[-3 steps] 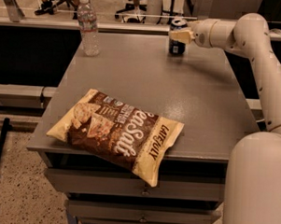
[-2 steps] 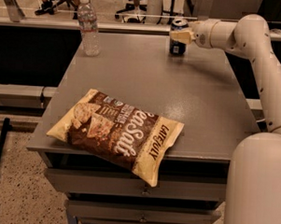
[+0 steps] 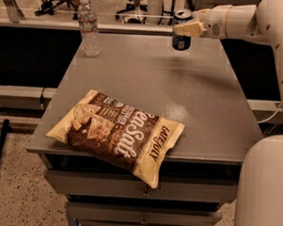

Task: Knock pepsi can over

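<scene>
Item 1: pepsi can (image 3: 180,42), dark blue with a silver top, held upright in the air above the far edge of the grey table (image 3: 202,113), right of centre; its lettering is unreadable.
Item 2: gripper (image 3: 186,29), cream, reaching in from the right, lying across the can's upper part and touching it; it is clamped on the can.
Item 3: chip bag (image 3: 117,132), brown and cream, flat at the near edge and overhanging it; reads "Sea Salt" and "LATE JULY".
Item 4: water bottle (image 3: 90,28), clear, upright at the far left corner, well apart from the can.
</scene>
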Available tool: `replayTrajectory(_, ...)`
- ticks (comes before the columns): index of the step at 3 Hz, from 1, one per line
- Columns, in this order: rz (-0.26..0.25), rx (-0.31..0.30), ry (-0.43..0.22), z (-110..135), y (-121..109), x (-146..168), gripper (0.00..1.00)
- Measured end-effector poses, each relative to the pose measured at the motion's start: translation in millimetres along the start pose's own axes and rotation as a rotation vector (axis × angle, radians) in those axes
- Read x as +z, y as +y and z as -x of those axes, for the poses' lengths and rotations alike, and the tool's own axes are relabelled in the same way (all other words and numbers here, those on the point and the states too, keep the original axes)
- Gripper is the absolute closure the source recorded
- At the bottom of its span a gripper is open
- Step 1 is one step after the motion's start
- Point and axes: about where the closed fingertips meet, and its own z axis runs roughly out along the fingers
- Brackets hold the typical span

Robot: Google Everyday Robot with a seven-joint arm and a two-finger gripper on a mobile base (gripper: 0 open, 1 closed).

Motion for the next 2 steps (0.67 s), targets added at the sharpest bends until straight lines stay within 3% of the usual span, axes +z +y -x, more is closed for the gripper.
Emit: replayTrajectory(2, 0.227, -0.145, 0.193, -10, 56, -48, 1.0)
